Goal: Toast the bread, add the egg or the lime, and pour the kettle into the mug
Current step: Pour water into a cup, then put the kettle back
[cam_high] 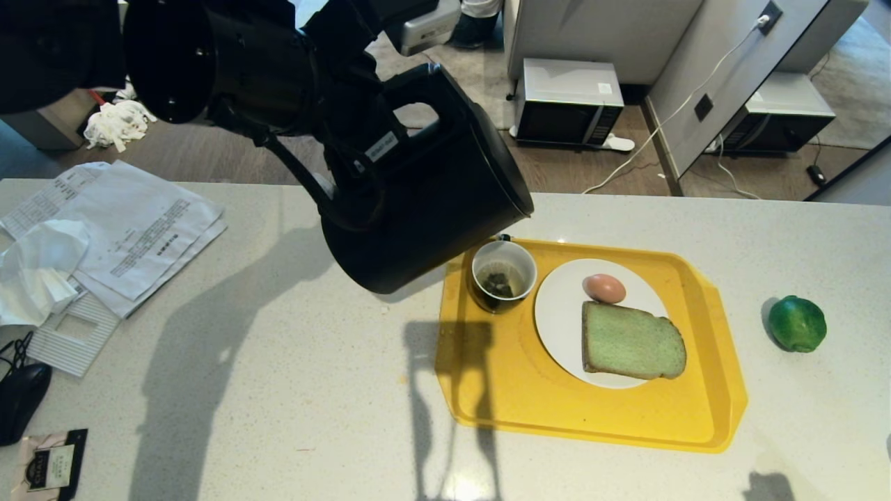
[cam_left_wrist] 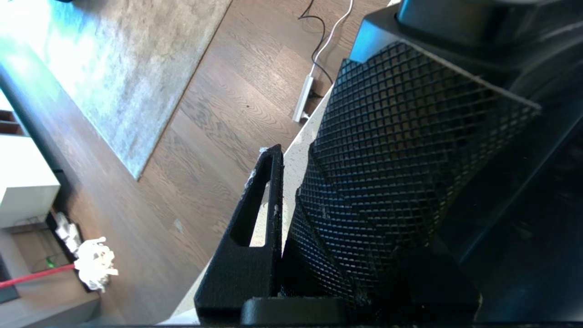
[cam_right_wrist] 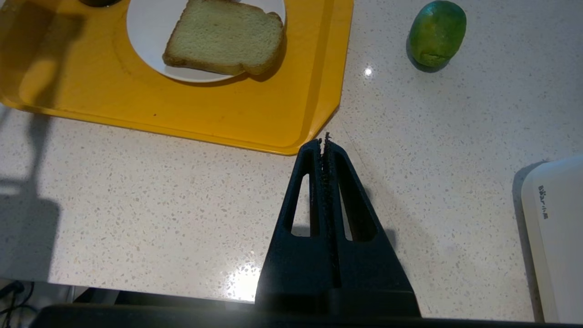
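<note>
1. Left gripper (cam_high: 362, 156) is clamped on the loop handle of the kettle (cam_high: 424, 209), jaws part-open around it, kettle tipped toward the mug (cam_high: 504, 275).
2. Mug sits just below and beyond the gripper, under the kettle's lower rim, on the yellow tray (cam_high: 487, 390).
3. Judgement: keep the tilt slow and the spout over the mug's mouth; no stream visible yet.
4. Bread (cam_high: 632, 341) and egg (cam_high: 603, 287) on the plate (cam_high: 557, 313) past the mug; avoid splashing.
5. Right gripper (cam_right_wrist: 326, 142) fully closed, empty, parked near the tray corner; lime (cam_right_wrist: 437, 33) well apart.
</note>
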{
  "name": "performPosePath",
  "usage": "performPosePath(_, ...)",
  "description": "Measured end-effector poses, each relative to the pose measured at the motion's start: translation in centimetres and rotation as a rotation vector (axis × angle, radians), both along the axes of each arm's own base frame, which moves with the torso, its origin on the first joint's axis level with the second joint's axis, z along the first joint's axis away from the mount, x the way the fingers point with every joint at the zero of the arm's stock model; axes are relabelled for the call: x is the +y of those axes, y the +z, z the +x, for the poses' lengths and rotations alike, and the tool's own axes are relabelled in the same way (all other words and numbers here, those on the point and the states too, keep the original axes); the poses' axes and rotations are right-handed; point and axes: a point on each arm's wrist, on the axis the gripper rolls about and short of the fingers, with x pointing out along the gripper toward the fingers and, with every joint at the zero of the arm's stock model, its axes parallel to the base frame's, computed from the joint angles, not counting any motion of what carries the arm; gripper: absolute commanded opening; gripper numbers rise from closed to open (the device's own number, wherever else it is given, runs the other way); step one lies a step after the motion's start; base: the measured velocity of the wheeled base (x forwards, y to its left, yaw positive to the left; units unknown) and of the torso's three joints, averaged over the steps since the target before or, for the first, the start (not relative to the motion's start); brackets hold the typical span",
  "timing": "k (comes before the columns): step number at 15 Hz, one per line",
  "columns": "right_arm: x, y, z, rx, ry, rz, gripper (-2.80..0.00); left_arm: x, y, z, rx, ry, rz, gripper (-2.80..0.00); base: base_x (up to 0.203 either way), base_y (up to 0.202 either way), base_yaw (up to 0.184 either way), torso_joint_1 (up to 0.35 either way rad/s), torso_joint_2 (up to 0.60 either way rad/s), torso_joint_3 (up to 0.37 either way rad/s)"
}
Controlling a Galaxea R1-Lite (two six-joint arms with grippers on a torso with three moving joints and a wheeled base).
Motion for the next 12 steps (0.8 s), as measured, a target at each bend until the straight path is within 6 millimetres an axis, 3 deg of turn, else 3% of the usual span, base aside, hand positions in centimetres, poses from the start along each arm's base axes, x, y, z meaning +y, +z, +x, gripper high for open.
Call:
performPosePath(7,0.0,0.0,0.0,0.000,0.000,0.000,-2.80,1.1,-0.1,-1.4,0.041,0.012,-0.074,-2.80,0.000,0.000,0.000,0.000,0.00,0.000)
performPosePath(12,0.0,0.0,0.0,0.000,-0.001,0.000,-2.80,2.4,-1.7,-1.9,0.099,0.057,-0.160,-2.80,0.000,0.000,0.000,0.000,0.00,0.000)
